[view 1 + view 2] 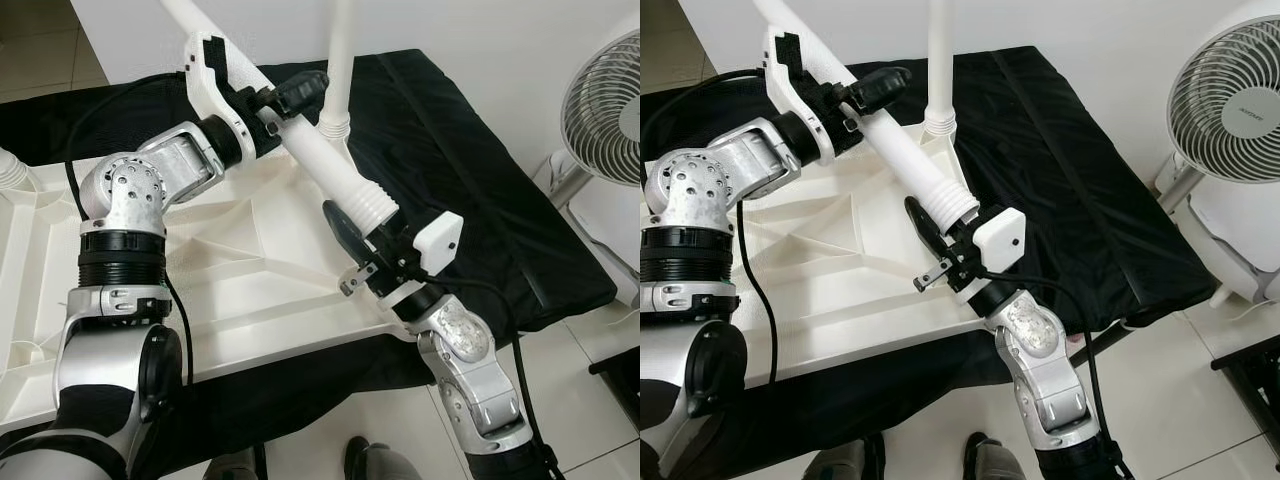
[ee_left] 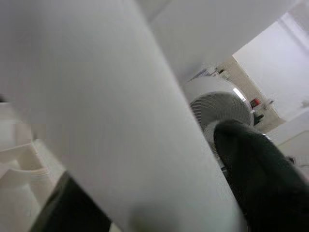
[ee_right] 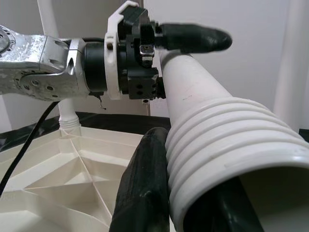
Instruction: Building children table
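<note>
The left gripper (image 1: 285, 100) and right gripper (image 1: 355, 240) both hold the white table leg (image 1: 325, 155), jaws clenched, above the upturned tabletop (image 1: 240, 290).

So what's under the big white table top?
A black cloth lies spread beneath the upturned table top, sticking out past its edges. What the cloth itself rests on is hidden.
</note>
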Robot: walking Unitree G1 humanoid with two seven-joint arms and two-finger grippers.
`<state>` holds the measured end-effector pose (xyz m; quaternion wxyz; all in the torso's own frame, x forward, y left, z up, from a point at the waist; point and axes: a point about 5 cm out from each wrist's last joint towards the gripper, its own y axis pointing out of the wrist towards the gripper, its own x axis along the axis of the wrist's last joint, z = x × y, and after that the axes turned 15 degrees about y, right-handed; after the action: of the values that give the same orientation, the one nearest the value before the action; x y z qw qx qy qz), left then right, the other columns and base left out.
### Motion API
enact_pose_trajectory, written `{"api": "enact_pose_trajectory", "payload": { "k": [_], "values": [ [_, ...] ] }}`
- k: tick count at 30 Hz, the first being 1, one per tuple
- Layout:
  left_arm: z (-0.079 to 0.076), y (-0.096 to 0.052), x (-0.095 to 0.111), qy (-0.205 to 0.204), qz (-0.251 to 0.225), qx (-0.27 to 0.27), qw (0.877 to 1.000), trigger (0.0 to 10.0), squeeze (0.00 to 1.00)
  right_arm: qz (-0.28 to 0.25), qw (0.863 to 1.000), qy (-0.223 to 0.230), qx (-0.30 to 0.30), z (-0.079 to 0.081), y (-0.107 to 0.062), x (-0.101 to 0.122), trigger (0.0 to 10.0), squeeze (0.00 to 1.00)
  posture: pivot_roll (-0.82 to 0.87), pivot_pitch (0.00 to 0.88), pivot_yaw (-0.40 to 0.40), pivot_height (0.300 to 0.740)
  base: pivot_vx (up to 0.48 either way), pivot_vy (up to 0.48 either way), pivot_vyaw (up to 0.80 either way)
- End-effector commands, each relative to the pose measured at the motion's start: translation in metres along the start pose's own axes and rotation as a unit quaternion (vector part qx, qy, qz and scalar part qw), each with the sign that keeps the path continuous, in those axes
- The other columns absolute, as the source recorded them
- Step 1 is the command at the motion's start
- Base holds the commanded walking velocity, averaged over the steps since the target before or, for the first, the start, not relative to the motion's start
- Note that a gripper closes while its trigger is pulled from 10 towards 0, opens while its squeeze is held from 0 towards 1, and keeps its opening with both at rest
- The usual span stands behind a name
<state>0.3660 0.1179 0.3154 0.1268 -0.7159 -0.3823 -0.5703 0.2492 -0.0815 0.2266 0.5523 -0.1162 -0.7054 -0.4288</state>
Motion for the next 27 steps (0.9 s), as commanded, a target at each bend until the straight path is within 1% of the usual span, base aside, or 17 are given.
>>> {"api": "enact_pose_trajectory", "payload": {
  "k": [1, 2, 3, 4, 7, 10, 11, 14, 15, 20, 22, 24, 26, 27],
  "values": [
    [-0.002, -0.002, 0.014, 0.022, -0.021, -0.017, 0.999, 2.3, 0.0, 0.025, 1.0, -0.004, -0.018, -0.004, -0.007, -0.007, 10.0, 0.0, 0.07, 0.182, 0.014, 0.74, 0.0, 0.0, 0.0],
    [0.0, -0.002, 0.014, 0.021, -0.02, -0.013, 0.999, 2.3, 0.0, 0.026, 0.999, -0.004, -0.018, -0.004, -0.008, -0.007, 10.0, 0.0, 0.07, 0.182, 0.014, 0.74, 0.0, 0.0, 0.0],
    [0.001, -0.002, 0.014, 0.02, -0.02, -0.008, 1.0, 0.8, 0.0, 0.028, 0.999, -0.006, -0.017, -0.004, -0.008, -0.007, 10.0, 0.0, 0.07, 0.182, 0.014, 0.74, 0.0, 0.0, 0.0],
    [0.003, -0.002, 0.015, 0.021, -0.021, -0.005, 1.0, 0.0, 0.0, 0.03, 0.999, -0.008, -0.016, -0.004, -0.009, -0.008, 10.0, 0.0, 0.07, 0.182, 0.014, 0.74, 0.0, 0.0, 0.0],
    [0.004, -0.002, 0.015, 0.022, -0.021, -0.004, 1.0, 0.0, 0.0, 0.031, 0.999, -0.009, -0.016, -0.004, -0.01, -0.008, 10.0, 0.0, 0.07, 0.182, 0.014, 0.74, 0.0, 0.0, 0.0],
    [0.005, -0.002, 0.019, 0.014, -0.031, -0.002, 0.999, 0.0, 0.0, 0.035, 0.999, -0.014, -0.016, -0.006, -0.012, -0.009, 10.0, 0.0, 0.07, 0.172, 0.009, 0.74, 0.0, 0.0, 0.0],
    [0.005, -0.001, 0.02, 0.013, -0.032, -0.001, 0.999, 0.0, 0.0, 0.037, 0.999, -0.009, -0.016, -0.006, -0.013, -0.009, 10.0, 1.0, 0.07, 0.172, 0.009, 0.74, 0.0, 0.0, 0.0],
    [0.003, 0.0, 0.022, 0.015, -0.032, -0.002, 0.999, 0.0, 0.0, 0.039, 0.999, 0.0, -0.015, -0.007, -0.014, -0.01, 10.0, 1.0, 0.07, 0.171, 0.006, 0.74, 0.0, 0.0, 0.0],
    [0.003, 0.001, 0.023, 0.011, -0.032, 0.002, 0.999, 10.0, 0.0, 0.042, 0.999, 0.007, -0.013, -0.006, -0.016, -0.01, 10.0, 1.0, 0.07, 0.171, 0.003, 0.74, 0.0, 0.0, 0.0],
    [0.006, 0.003, 0.025, -0.002, -0.035, 0.013, 0.999, 10.0, 0.0, 0.046, 0.999, 0.006, -0.014, -0.007, -0.018, -0.01, 10.0, 1.0, 0.07, 0.173, 0.001, 0.74, 0.0, 0.0, 0.0],
    [0.014, 0.001, 0.027, -0.009, -0.042, 0.033, 0.999, 10.0, 0.0, 0.049, 0.998, 0.011, -0.024, -0.01, -0.023, -0.009, 10.0, 1.0, 0.07, 0.181, -0.003, 0.74, 0.0, 0.0, 0.0],
    [0.016, 0.0, 0.029, -0.011, -0.045, 0.04, 0.998, 10.0, 0.0, 0.051, 0.998, 0.014, -0.03, -0.011, -0.025, -0.009, 10.0, 1.0, 0.07, 0.181, -0.003, 0.74, 0.0, 0.0, 0.0],
    [0.025, -0.004, 0.032, -0.016, -0.052, 0.058, 0.997, 10.0, 0.0, 0.061, 0.997, 0.017, -0.042, -0.015, -0.032, -0.009, 10.0, 1.0, 0.07, 0.189, -0.007, 0.74, 0.0, 0.0, 0.0],
    [0.025, -0.004, 0.032, -0.016, -0.052, 0.058, 0.997, 10.0, 0.0, 0.061, 0.997, 0.017, -0.042, -0.015, -0.032, -0.009, 10.0, 1.0, 0.07, 0.189, -0.007, 0.74, 0.0, 0.0, 0.0]
  ]
}}
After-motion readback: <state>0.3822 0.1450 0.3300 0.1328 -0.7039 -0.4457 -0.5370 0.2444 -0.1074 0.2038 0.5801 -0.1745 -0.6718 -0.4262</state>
